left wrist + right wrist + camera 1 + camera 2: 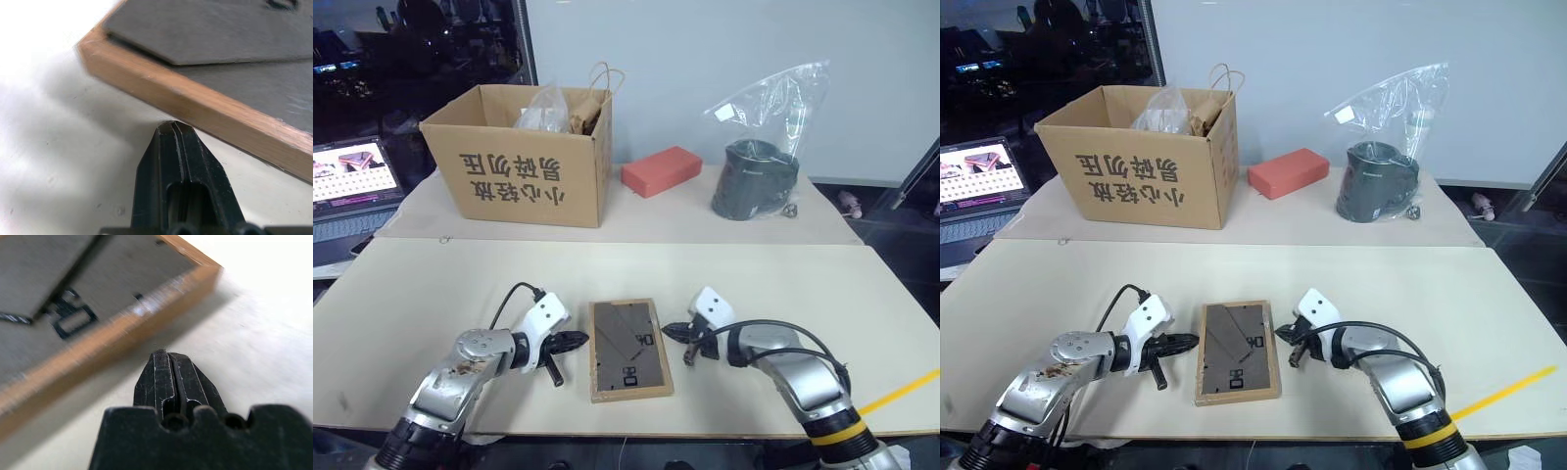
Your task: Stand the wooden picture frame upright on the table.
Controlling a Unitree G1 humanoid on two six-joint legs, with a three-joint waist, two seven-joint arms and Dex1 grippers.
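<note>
Frames: one wooden picture frame (pixel 628 350) face-down on table (pixel 431 284) | grippers: two, left gripper (pixel 579 340), right gripper (pixel 673 331), fingers pressed together, empty

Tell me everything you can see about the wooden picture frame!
The wooden picture frame is a small rectangle with a light wood rim. It lies flat on the table, near its front edge, dark grey-brown back up, its stand folded flat. The shut left gripper and shut right gripper point at its two long sides, close to the wood.
</note>
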